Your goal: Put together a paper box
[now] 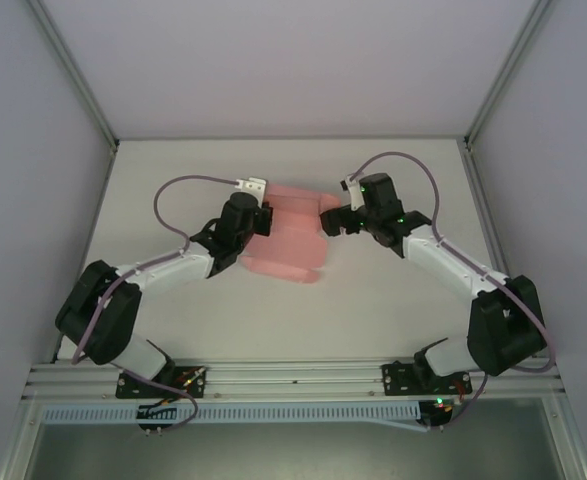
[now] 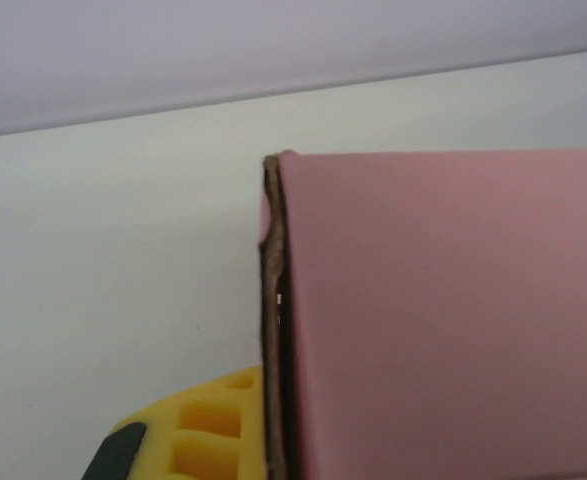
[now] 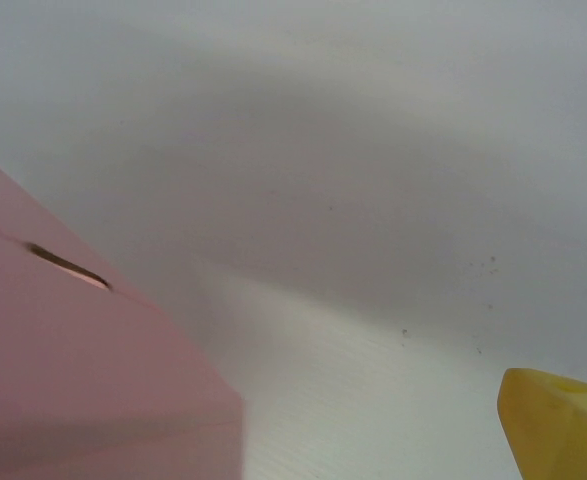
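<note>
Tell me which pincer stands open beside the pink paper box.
The right pincer: its yellow fingers are spread wide by the thin pink paper box's right edge, whereas the left pincer is closed on the left edge.

Plain pink paper box, white table, yellow fingers, black-and-white arms, purple cables

A robotics lab test cell: bare white worktop, plain grey wall panels, aluminium frame posts, left arm and right arm bolted to a near rail.

No text or label is legible anywhere.
</note>
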